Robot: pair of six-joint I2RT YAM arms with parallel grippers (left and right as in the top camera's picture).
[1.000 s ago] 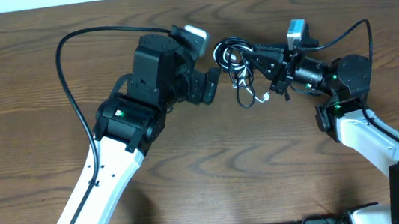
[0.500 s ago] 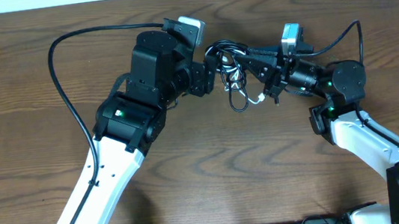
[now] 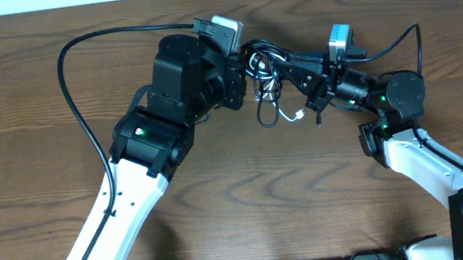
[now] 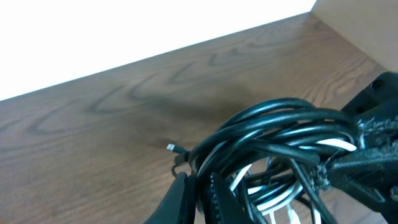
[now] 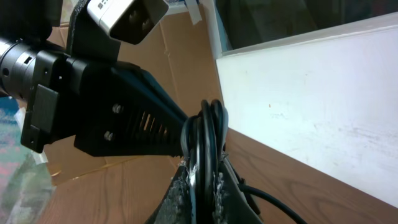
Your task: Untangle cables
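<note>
Left wrist and overhead: plug (image 4: pixel 169 147) beside cables (image 4: pixel 273 116)

cables (image 4: pixel 273 134): cut off at bottom edge | left tool (image 3: pixel 245 64): tips hidden in overhead view

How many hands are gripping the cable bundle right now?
2. The left hand is shut on the left side of the cables. The right hand is shut on their upper right side. Loose loops trail below, between the two.
</note>
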